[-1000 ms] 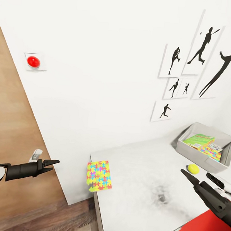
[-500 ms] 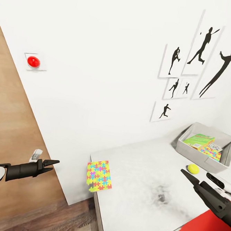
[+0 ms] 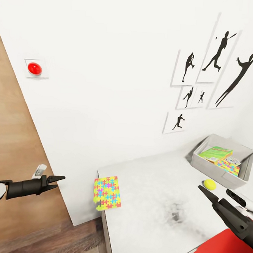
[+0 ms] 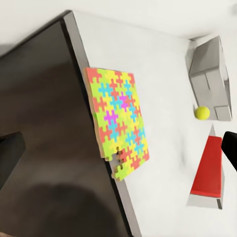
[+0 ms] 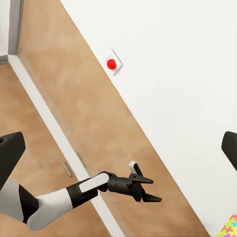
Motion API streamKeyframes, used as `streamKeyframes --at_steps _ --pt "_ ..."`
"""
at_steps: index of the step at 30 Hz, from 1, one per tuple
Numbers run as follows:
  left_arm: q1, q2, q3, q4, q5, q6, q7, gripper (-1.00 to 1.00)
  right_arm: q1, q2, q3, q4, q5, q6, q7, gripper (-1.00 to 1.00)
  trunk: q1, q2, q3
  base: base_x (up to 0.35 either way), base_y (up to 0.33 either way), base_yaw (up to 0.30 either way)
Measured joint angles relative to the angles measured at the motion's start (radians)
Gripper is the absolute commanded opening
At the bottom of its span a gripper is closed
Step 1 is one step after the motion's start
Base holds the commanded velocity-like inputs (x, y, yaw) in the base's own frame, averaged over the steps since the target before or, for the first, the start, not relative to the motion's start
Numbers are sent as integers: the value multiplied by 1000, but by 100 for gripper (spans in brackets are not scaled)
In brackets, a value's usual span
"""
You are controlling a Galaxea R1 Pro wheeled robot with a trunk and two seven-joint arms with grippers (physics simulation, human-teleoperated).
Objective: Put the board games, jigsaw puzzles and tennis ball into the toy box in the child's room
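Since half a second ago the head view has swung a little, so the wall pictures [image 3: 206,77], red button [image 3: 34,68] and toy box [image 3: 221,161] all sit slightly shifted together; that is the camera, and the things on the desk [image 3: 162,209] lie as they did. One jigsaw puzzle [image 3: 107,192] lies flat at the desk's far-left corner, its edge overhanging the desk's side; in the left wrist view the jigsaw puzzle [image 4: 117,123] pokes a few pieces past that edge. The toy box stands at the far right against the wall, with a green board game [image 3: 215,153] and a second jigsaw [image 3: 230,166] inside. The tennis ball [image 3: 210,184] rests on the desk just in front of the toy box's near wall. Between jigsaw and ball the desk top is bare. The left claw [image 3: 57,179] hangs off the desk beside the wooden door [image 3: 10,151], fingers wide open and empty. The right claw [image 3: 205,193] hovers near the ball; I cannot tell its opening. A red chair [image 3: 227,252] sits below it.
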Motion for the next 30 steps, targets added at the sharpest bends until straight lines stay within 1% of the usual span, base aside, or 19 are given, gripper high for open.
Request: streamKeyframes --at_steps 7,9,13,16,26,30 --pt "-1 -4 0 1 1 0 5 100 0 0 -4 1 0 0 38 100 27 -49 -16 0 0 -67" --pt "-1 -5 0 1 0 -1 6 100 0 0 -16 1 0 0 54 100 34 -63 -22 0 0 -14" --pt "-1 -6 0 3 1 -4 7 100 0 0 -60 1 -2 1 80 100 50 -91 -34 0 0 -5" --pt "-1 -6 0 16 1 -6 6 100 1 0 -77 1 -2 2 86 100 61 -112 -44 0 0 -1" --pt "-2 -8 0 29 -3 -11 7 100 1 1 -84 1 -3 4 86 100 100 -182 -75 0 0 0" --pt "-2 -14 0 29 -5 -12 6 100 1 1 -83 1 -7 5 85 100 115 -210 -88 0 0 0"
